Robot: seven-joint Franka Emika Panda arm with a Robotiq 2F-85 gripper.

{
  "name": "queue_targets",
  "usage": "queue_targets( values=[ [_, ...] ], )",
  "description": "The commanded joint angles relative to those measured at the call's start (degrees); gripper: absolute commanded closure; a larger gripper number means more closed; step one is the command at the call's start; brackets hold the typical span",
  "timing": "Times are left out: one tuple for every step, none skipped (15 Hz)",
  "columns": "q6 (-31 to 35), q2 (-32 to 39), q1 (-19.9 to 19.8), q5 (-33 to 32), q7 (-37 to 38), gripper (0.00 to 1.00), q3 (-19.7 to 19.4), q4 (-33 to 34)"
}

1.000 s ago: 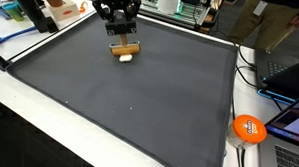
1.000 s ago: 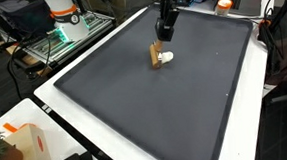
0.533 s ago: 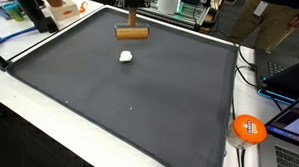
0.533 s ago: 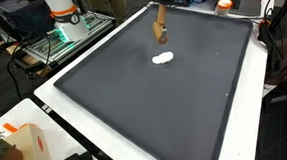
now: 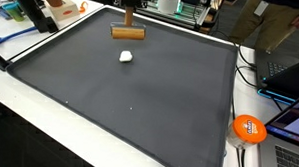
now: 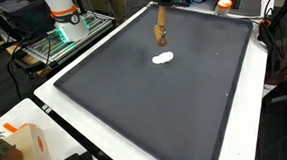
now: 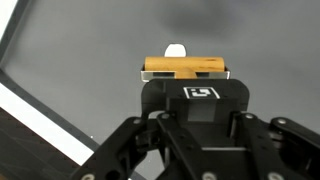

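Between the fingers (image 7: 142, 72) we see a tan oblong wooden roller (image 7: 184, 67), gripped by its handle at the middle as far as the wrist view shows, lying level. Fingers are about half open on it. Both ext. views show the roller (image 5: 128, 33) hanging clear of the dark grey mat (image 5: 139, 103), not touching it. Straight below the fingers, a small white lump (image 5: 126, 57) rests on the mat, apart from the roller; in wrist view it peeks out just past the roller's far edge. Mat covers a white table (image 5: 18, 119). Well apart from the fingers, near the table's edge, sits a jar with a round orange lid (image 5: 249, 128).
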Motion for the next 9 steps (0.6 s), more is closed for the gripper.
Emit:
queue_targets(
  values=[
    [2.0, 0.9, 0.0, 0.8, -1.4, 0.78, -0.3, 0.6],
    [3.1, 1.7, 0.0, 0.7, -1.6, 0.78, -0.3, 0.7],
    [5.2, 2.2, -0.2, 1.7, -2.5, 0.78, -0.4, 0.4],
    [6.2, 2.9, -0.4, 3.2, -3.2, 0.78, -0.5, 0.3],
    [7.0, 2.9, -0.8, 5.3, -4.2, 0.78, -0.7, -0.2],
    [8.5, 2.6, -1.4, 8.0, -5.2, 0.78, -1.0, -1.1],
    [8.8, 2.3, -1.9, 10.2, -6.2, 0.78, -1.2, -1.7],
    [9.1, 1.7, -2.4, 11.6, -6.9, 0.78, -1.5, -2.7],
    [9.8, 0.8, -2.8, 12.5, -7.0, 0.78, -1.8, -4.1]
  ],
)
